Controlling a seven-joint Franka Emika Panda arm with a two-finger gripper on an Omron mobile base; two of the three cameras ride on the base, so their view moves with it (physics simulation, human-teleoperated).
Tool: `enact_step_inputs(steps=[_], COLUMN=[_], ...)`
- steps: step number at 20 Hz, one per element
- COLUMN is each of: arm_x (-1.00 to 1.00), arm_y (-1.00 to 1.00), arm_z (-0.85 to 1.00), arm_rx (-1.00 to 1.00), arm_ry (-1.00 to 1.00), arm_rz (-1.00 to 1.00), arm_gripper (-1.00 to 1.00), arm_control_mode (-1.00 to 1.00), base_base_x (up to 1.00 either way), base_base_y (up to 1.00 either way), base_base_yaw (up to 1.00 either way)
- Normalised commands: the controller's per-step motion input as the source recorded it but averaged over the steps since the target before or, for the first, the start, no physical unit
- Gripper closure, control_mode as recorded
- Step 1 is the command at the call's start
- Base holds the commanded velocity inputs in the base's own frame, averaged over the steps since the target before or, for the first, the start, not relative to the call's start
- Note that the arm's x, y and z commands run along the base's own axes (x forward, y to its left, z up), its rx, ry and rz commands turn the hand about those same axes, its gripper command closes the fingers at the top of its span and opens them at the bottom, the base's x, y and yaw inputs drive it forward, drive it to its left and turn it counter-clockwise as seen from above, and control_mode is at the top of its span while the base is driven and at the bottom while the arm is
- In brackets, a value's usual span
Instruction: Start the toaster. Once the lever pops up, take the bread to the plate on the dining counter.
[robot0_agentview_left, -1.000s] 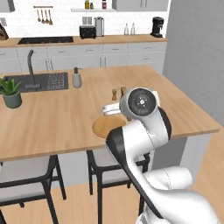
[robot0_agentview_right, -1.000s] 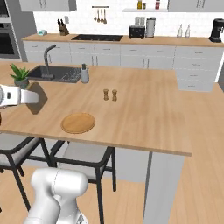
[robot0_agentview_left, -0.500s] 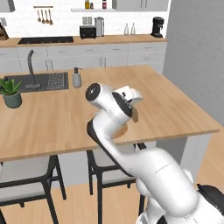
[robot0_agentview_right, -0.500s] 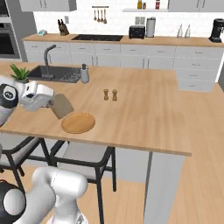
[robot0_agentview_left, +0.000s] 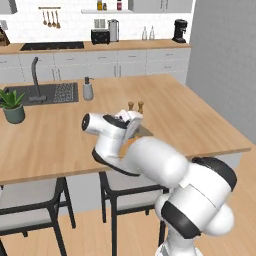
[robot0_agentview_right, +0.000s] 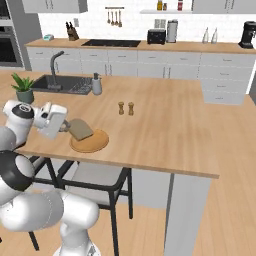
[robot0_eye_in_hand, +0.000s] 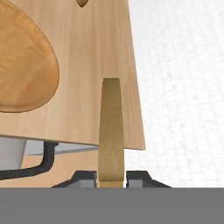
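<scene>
My gripper (robot0_agentview_right: 66, 127) is shut on the bread (robot0_agentview_right: 80, 129), a thin tan slice held tilted just above the left rim of the round tan-orange plate (robot0_agentview_right: 93, 143). That plate lies near the front edge of the dining counter (robot0_agentview_right: 160, 120). In the hand view the bread (robot0_eye_in_hand: 110, 127) shows edge-on, rising between my fingertips (robot0_eye_in_hand: 83, 178), with the plate (robot0_eye_in_hand: 22, 65) to the upper left. In the left base view my gripper (robot0_agentview_left: 131, 120) sits behind my own arm, over the plate (robot0_agentview_left: 146, 131). The black toaster (robot0_agentview_right: 156, 36) stands far off on the back counter.
Salt and pepper shakers (robot0_agentview_right: 125, 108) stand behind the plate. A sink (robot0_agentview_right: 62, 84), soap dispenser (robot0_agentview_right: 96, 85) and potted plant (robot0_agentview_right: 24, 87) occupy the island's left. Dark-framed stools (robot0_agentview_right: 95, 175) sit under the front edge. A black coffee machine (robot0_agentview_right: 247, 34) is at the back right.
My hand has come down from higher up toward the plate, carrying the bread. The slice now hangs lower and closer over the plate's rim.
</scene>
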Motion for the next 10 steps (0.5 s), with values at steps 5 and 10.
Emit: enact_step_inputs(steps=[5,10], arm_x=[0.34,0.39], arm_y=[0.0,0.0], arm_z=[-0.41,-0.4], arm_rx=[0.04,0.07], arm_ry=[0.01,0.0], arm_rz=[0.18,0.25], arm_gripper=[1.0,1.0], arm_control_mode=[-1.0,-1.0], base_base_x=[0.0,0.0], base_base_y=[0.0,0.0], base_base_yaw=[0.0,0.0])
